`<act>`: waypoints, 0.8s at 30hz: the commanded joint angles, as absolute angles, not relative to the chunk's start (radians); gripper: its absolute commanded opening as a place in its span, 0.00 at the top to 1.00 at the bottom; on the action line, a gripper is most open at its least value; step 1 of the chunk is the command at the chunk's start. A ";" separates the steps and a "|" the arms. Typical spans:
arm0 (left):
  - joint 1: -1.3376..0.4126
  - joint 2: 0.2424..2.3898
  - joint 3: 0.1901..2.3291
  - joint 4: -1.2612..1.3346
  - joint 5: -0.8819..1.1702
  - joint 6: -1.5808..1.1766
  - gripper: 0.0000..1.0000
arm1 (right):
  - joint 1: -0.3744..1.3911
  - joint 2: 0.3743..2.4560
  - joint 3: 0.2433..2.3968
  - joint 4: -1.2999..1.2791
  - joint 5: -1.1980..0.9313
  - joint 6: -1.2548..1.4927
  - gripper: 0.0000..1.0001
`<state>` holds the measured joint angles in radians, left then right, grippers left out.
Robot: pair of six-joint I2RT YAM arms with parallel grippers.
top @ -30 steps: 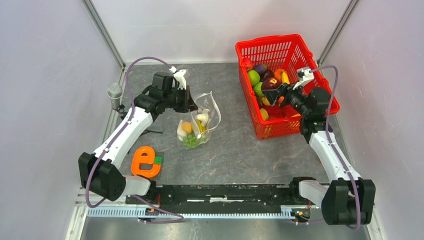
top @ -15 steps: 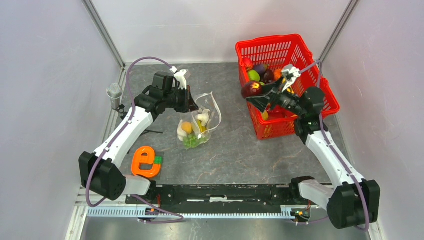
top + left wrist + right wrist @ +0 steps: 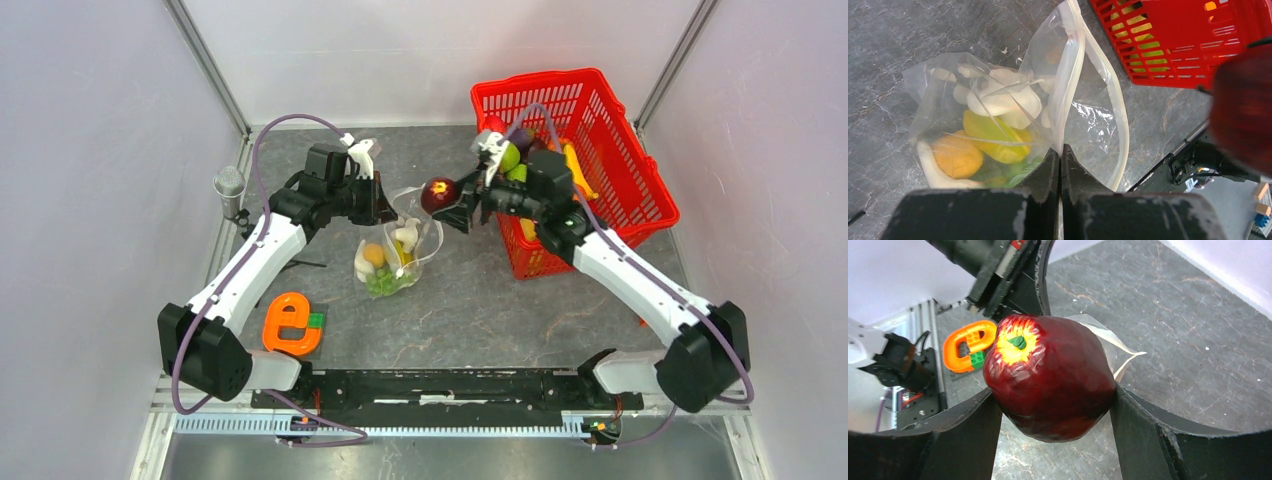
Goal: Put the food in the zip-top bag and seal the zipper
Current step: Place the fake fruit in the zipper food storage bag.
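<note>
The clear zip-top bag (image 3: 398, 243) lies on the grey table with several toy foods inside, orange, yellow, green and white; it also shows in the left wrist view (image 3: 998, 115). Its whitish zipper (image 3: 1072, 65) runs along the open mouth. My left gripper (image 3: 1059, 156) is shut on the bag's near mouth edge and holds it up. My right gripper (image 3: 447, 199) is shut on a dark red toy apple (image 3: 437, 194), held in the air just right of the bag's mouth; the apple fills the right wrist view (image 3: 1050, 377).
A red mesh basket (image 3: 618, 190) with several more toy fruits stands at the back right. An orange e-shaped toy (image 3: 290, 323) lies front left. A grey cylinder (image 3: 229, 186) stands at the left edge.
My right gripper has lifted the red apple out of the basket and carried it left to just beside the bag's mouth. The left gripper has stayed put, holding the bag.
</note>
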<state>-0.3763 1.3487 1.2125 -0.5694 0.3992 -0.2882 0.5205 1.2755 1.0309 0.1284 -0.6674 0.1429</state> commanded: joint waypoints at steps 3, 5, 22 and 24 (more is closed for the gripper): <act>-0.375 1.312 1.210 -0.518 0.414 -0.323 0.98 | 0.645 1.436 1.208 -0.102 -0.452 -0.024 0.51; -0.376 1.308 1.210 -0.519 0.410 -0.324 0.98 | 0.666 1.475 1.222 -0.110 -0.404 -0.019 0.49; -0.377 1.266 1.182 -0.502 0.374 -0.328 0.98 | 0.704 1.458 1.183 -0.029 -0.403 -0.002 0.05; -0.376 1.264 1.185 -0.503 0.373 -0.327 0.98 | 0.704 1.445 1.176 -0.031 -0.386 -0.003 0.05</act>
